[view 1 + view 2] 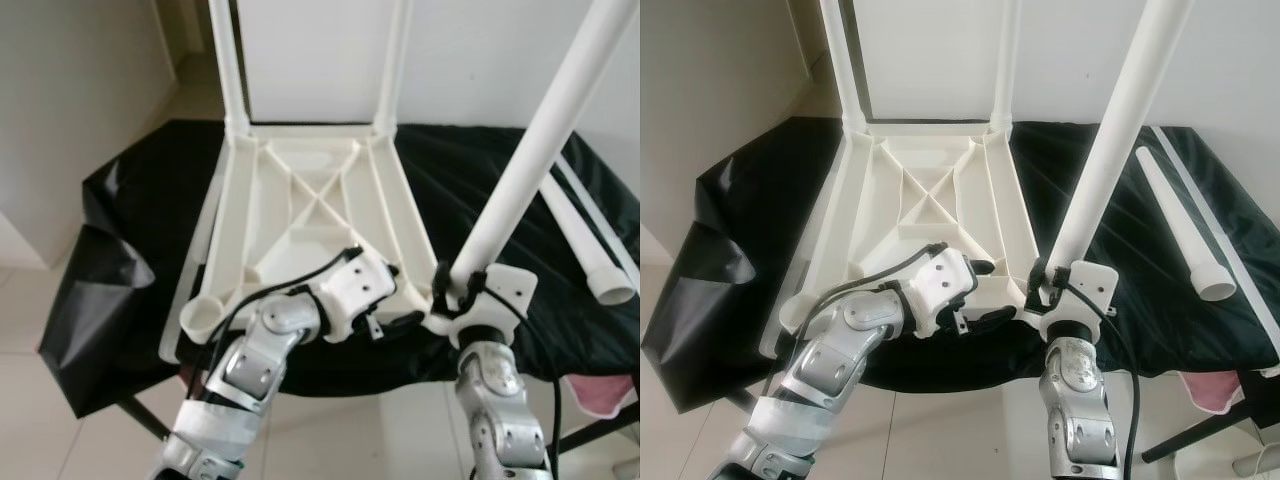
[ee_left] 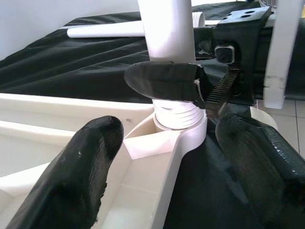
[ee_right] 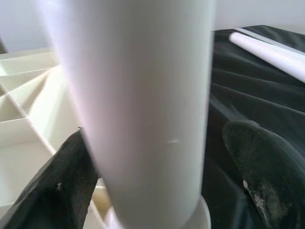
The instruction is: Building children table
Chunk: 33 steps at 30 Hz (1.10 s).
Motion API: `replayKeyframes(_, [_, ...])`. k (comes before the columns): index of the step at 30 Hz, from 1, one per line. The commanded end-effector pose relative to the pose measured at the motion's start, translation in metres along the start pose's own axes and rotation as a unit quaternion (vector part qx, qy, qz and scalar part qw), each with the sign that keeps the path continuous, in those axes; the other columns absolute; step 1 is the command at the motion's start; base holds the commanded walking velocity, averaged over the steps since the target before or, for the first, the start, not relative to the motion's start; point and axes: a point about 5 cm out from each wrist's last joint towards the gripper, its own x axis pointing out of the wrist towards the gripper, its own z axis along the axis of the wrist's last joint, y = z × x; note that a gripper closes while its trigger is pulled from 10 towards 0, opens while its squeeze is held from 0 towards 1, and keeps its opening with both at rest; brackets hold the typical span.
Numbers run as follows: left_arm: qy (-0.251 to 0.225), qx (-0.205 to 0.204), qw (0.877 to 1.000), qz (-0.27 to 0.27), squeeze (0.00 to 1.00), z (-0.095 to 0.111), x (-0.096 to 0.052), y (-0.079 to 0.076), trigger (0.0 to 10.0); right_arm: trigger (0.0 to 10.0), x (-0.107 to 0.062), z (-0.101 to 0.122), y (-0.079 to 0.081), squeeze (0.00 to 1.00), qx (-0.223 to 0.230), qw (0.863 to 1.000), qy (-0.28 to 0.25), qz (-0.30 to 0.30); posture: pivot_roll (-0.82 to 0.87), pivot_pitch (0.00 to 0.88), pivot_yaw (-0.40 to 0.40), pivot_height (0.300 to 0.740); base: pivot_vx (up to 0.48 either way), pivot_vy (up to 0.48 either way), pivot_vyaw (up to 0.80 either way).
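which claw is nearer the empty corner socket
Left. The left claw rests on the tabletop's near edge, between the empty socket and the right claw, which is open around the leg at the opposite near corner.

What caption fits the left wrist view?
Right gripper seats a leg into the tabletop corner socket.

Upturned white tabletop (image 1: pixel 930 215) on black cloth (image 1: pixel 1110 250), right end effector (image 1: pixel 1048 285) open around upright leg (image 1: pixel 1110 150), spare leg (image 1: pixel 1185 225) beside.
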Motion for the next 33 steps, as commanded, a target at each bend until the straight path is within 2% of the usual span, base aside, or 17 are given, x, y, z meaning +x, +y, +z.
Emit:
replayKeyframes(1, [0.001,-0.002,0.999,0.035,0.0,0.0,-0.001,0.002,10.0,10.0,-0.002,0.002,-0.003,1.0,-0.003,1.0,0.0,0.028,-0.09,0.029,-0.006,0.74,0.0,0.0,0.0])
replayKeyframes(5, [0.003,0.001,0.999,0.034,0.0,0.0,-0.001,0.004,10.0,10.0,-0.003,0.004,-0.013,1.0,-0.017,0.998,-0.003,0.066,-0.09,0.029,0.0,0.74,0.0,0.0,0.0])
replayKeyframes(6, [0.003,0.002,0.999,0.034,0.0,0.0,-0.001,0.005,10.0,10.0,-0.002,0.004,-0.018,0.18,-0.028,0.996,-0.004,0.088,-0.09,0.029,0.003,0.74,0.0,0.0,0.0])
replayKeyframes(7, [0.003,0.002,0.999,0.034,0.0,0.001,-0.001,0.006,10.0,10.0,0.001,0.005,-0.024,0.0,-0.04,0.994,-0.008,0.104,-0.1,0.027,0.007,0.74,0.0,0.0,0.0])
replayKeyframes(10, [0.003,0.001,0.999,0.034,0.0,0.001,-0.001,0.007,10.0,10.0,0.002,0.006,-0.027,0.0,-0.048,0.992,-0.01,0.113,-0.1,0.027,0.007,0.74,0.0,0.0,0.0])
replayKeyframes(14, [0.002,0.002,1.0,0.03,0.0,0.001,0.0,0.007,10.0,10.0,0.016,0.008,-0.028,0.0,-0.071,0.976,-0.005,0.205,-0.1,0.02,0.006,0.74,0.0,0.0,0.0])
replayKeyframes(15, [0.002,0.002,1.0,0.03,0.0,0.001,0.0,0.007,10.0,10.0,0.016,0.008,-0.028,0.0,-0.071,0.976,-0.005,0.205,-0.1,0.02,0.006,0.74,0.0,0.0,0.0])
replayKeyframes(19, [-0.005,0.011,1.0,0.026,0.0,0.005,0.003,0.007,10.0,10.0,0.024,0.002,-0.021,0.0,-0.11,0.948,0.009,0.3,-0.09,0.017,0.006,0.74,0.0,0.0,0.0])
replayKeyframes(22, [-0.006,0.014,1.0,0.024,0.0,0.005,0.004,0.007,10.0,10.0,0.024,0.001,-0.02,0.0,-0.117,0.944,0.011,0.31,-0.09,0.017,0.006,0.74,0.0,0.0,0.0])
replayKeyframes(23, [-0.01,0.012,1.0,0.019,0.0,0.009,0.007,0.006,10.0,10.0,0.028,-0.003,-0.018,0.0,-0.12,0.932,0.026,0.34,-0.09,0.011,0.005,0.74,0.0,0.0,0.0])
replayKeyframes(25, [-0.012,0.011,1.0,0.017,0.0,0.01,0.009,0.006,10.0,10.0,0.032,-0.006,-0.016,0.0,-0.127,0.924,0.035,0.359,-0.09,0.009,0.003,0.74,0.0,0.0,0.0])
replayKeyframes(32, [-0.008,0.03,0.999,0.006,0.0,0.005,0.008,0.003,10.0,10.0,0.042,-0.008,-0.019,0.0,-0.141,0.913,0.043,0.382,-0.08,0.007,0.002,0.74,0.0,0.0,0.0])
replayKeyframes(33, [-0.005,0.03,1.0,0.004,0.0,0.003,0.007,0.003,10.0,9.1,0.044,-0.008,-0.021,0.0,-0.142,0.912,0.045,0.382,-0.08,0.006,0.002,0.74,0.0,0.0,0.0])
